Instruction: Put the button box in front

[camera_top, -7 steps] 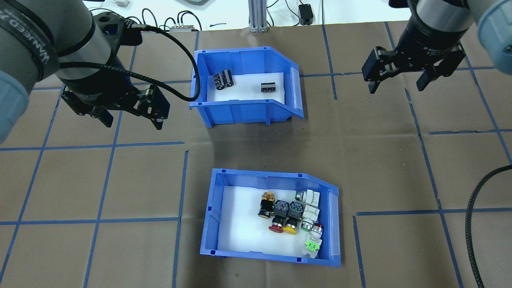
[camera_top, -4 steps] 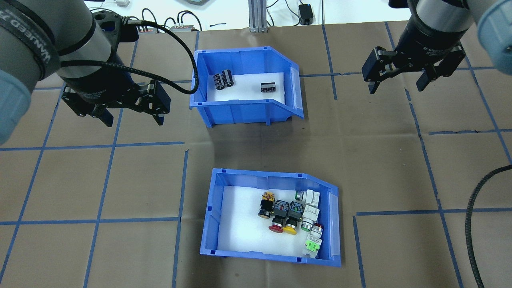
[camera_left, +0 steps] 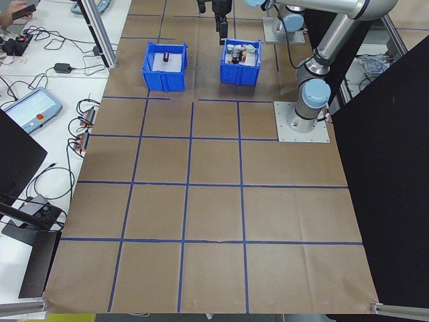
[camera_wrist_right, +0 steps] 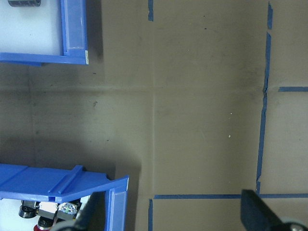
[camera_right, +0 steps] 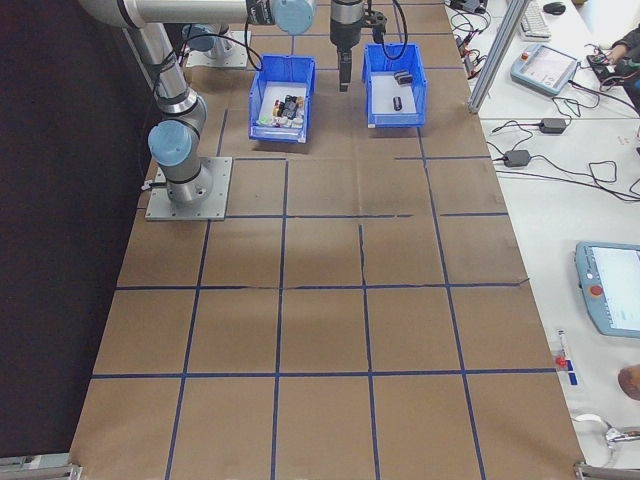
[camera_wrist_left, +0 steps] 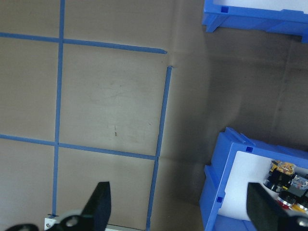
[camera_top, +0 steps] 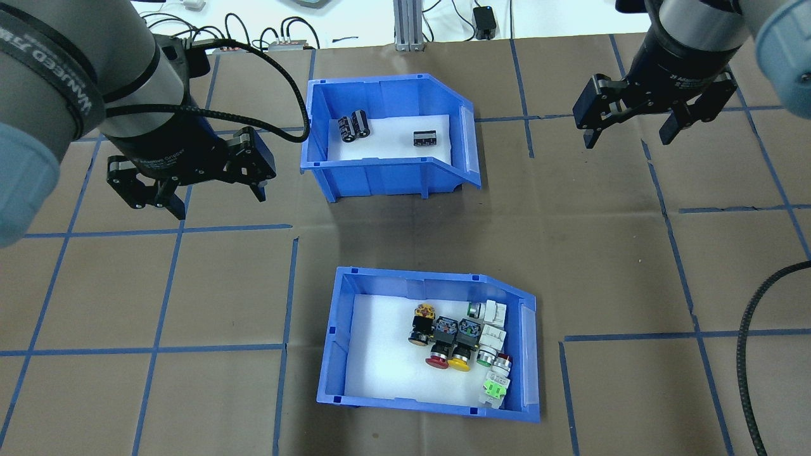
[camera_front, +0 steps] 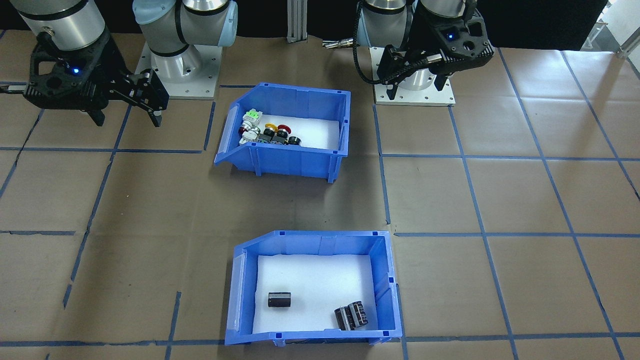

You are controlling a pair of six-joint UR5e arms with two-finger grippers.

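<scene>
Blue button box [camera_top: 336, 354] shows buttons [camera_top: 457, 342] best overhead.

From this end of the table I see brown paper [camera_left: 214, 221] crossed by blue tape lines, running away toward two blue bins at the far end. The button box [camera_left: 240, 62] sits on the right, nearer the robot side, with small coloured parts inside, too small for me to sort out. The second blue bin [camera_left: 164, 66] stands to its left, well apart, white-lined with one dark piece showing. A dark gripper [camera_left: 222, 25] hangs on the near side of the gap between the bins; I cannot tell how its jaws stand. The near arm's base [camera_left: 303, 121] is bolted to a plate on the right. On the left bench lie cables and a pendant [camera_left: 28, 111].
</scene>
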